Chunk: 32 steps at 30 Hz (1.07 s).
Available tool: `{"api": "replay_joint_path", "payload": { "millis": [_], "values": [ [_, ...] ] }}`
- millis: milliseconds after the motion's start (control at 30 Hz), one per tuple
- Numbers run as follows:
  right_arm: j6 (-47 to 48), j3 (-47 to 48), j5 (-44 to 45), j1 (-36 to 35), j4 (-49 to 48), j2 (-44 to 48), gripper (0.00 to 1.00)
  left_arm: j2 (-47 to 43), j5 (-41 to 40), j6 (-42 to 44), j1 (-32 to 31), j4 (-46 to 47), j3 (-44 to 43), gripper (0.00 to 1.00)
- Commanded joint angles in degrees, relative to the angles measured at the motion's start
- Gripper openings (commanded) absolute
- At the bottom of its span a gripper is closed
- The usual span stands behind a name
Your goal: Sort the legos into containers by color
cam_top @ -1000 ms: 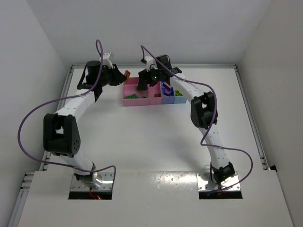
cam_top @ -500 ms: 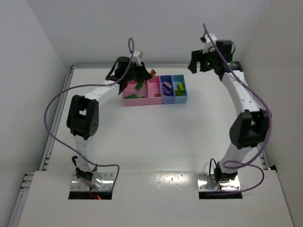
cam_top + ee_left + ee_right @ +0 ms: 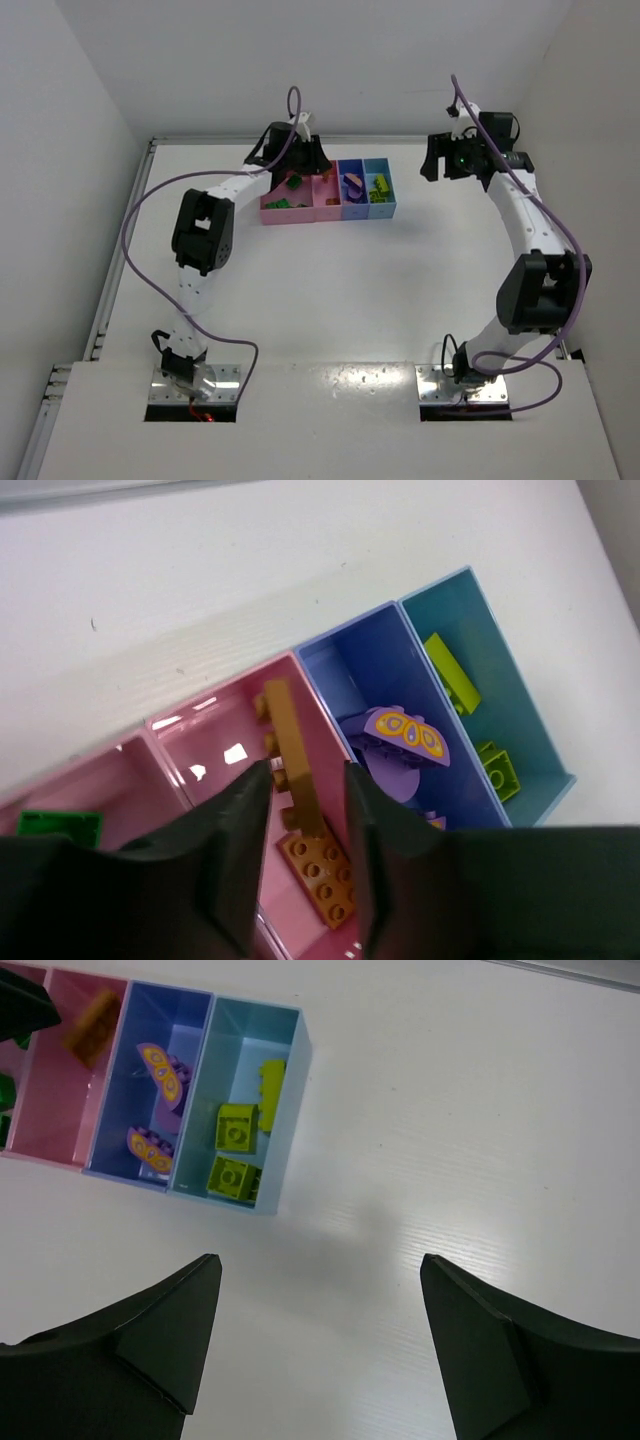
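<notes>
The joined trays stand at the back: wide pink (image 3: 270,213), narrow pink (image 3: 327,208), purple-blue (image 3: 353,209), light blue (image 3: 386,208). My left gripper (image 3: 312,160) (image 3: 308,770) hangs open over the narrow pink tray (image 3: 200,750). A salmon brick (image 3: 318,875) lies in that tray below the jaws, a second one standing up between them with a gap on the right. It also shows in the right wrist view (image 3: 95,1025). My right gripper (image 3: 442,160) (image 3: 320,1265) is wide open and empty over bare table right of the trays.
Green bricks (image 3: 290,183) (image 3: 60,823) lie in the wide pink tray. Purple butterfly pieces (image 3: 405,735) (image 3: 165,1070) lie in the purple-blue tray. Yellow-green bricks (image 3: 237,1125) (image 3: 450,670) lie in the light blue tray (image 3: 295,1070). White walls close the back and sides.
My left gripper moved right from the wide pink tray to over the narrow pink tray, and is now letting go of the second salmon brick. My right arm swung away from the trays to the far right.
</notes>
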<state>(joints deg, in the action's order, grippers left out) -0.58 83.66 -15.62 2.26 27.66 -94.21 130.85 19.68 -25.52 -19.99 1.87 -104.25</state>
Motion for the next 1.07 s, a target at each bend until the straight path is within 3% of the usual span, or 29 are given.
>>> {"api": "replay_joint_path", "payload": {
  "millis": [0,33,100,233,267,367,500,767,933,1033],
  "values": [
    [0.67,-0.34,-0.38,1.60,-0.94,3.86,0.81,0.29,-1.13,0.12,-1.19,-0.89,-3.86,0.46],
    [0.67,-0.34,-0.38,1.60,-0.94,3.86,0.81,0.29,-1.14,0.12,-1.19,-0.90,-3.86,0.60],
    [0.67,-0.95,-0.91,2.13,-0.94,3.86,0.81,0.29,-1.66,0.12,-1.19,-0.90,-3.86,0.73],
    [1.36,-2.18,-1.43,2.66,-0.94,4.39,0.81,-5.05,-0.96,1.34,-1.19,2.34,0.51,0.82],
    [2.33,-2.97,-2.13,2.66,-0.94,5.00,0.81,-6.64,-0.96,2.04,-1.19,3.22,1.41,1.00],
    [2.95,-4.90,-2.66,2.66,-0.94,5.71,0.82,-12.97,-4.02,7.31,-1.89,1.57,2.47,1.00],
    [1.38,-9.81,-5.29,6.25,-3.12,7.63,0.83,-19.13,-14.47,12.42,-3.13,-9.48,3.60,1.00],
    [0.84,-22.83,-9.17,10.12,-11.74,13.00,0.87,-32.31,-29.86,14.18,-1.90,-15.14,20.62,1.00],
    [1.37,-27.58,-9.78,11.35,-14.38,13.00,0.88,-38.90,-33.13,14.18,0.55,-12.95,32.59,1.00],
    [1.37,-28.11,-9.78,11.36,-14.92,13.53,0.89,-39.62,-33.13,13.66,2.32,-12.94,33.93,1.00]
  ]
}}
